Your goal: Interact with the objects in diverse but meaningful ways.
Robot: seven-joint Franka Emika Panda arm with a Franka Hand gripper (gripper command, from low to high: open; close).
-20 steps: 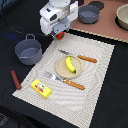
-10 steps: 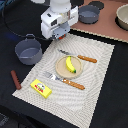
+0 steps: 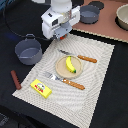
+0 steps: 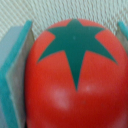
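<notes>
In the wrist view a red tomato (image 4: 75, 70) with a green star top fills the frame. It sits between my teal fingers (image 4: 15, 65), which press its sides over the striped mat. In the exterior view my gripper (image 3: 60, 36) hangs over the mat's far corner on the exterior view's left, and the tomato is mostly hidden under it. A yellow banana (image 3: 70, 64) lies on a small round plate (image 3: 60, 69). A yellow block (image 3: 41, 88) lies at the mat's near corner, with a brown sausage (image 3: 15, 79) beside it. A grey pot (image 3: 28, 51) stands off the mat.
A knife (image 3: 80, 57) and a fork (image 3: 65, 81) with wooden handles flank the plate on the striped mat (image 3: 95, 95). A grey pan (image 3: 90, 13) and a pale bowl (image 3: 122, 17) stand on the far brown surface. A black cable runs behind the pot.
The arm has shifted slightly toward the exterior view's right over the mat's far corner. The other objects have not moved.
</notes>
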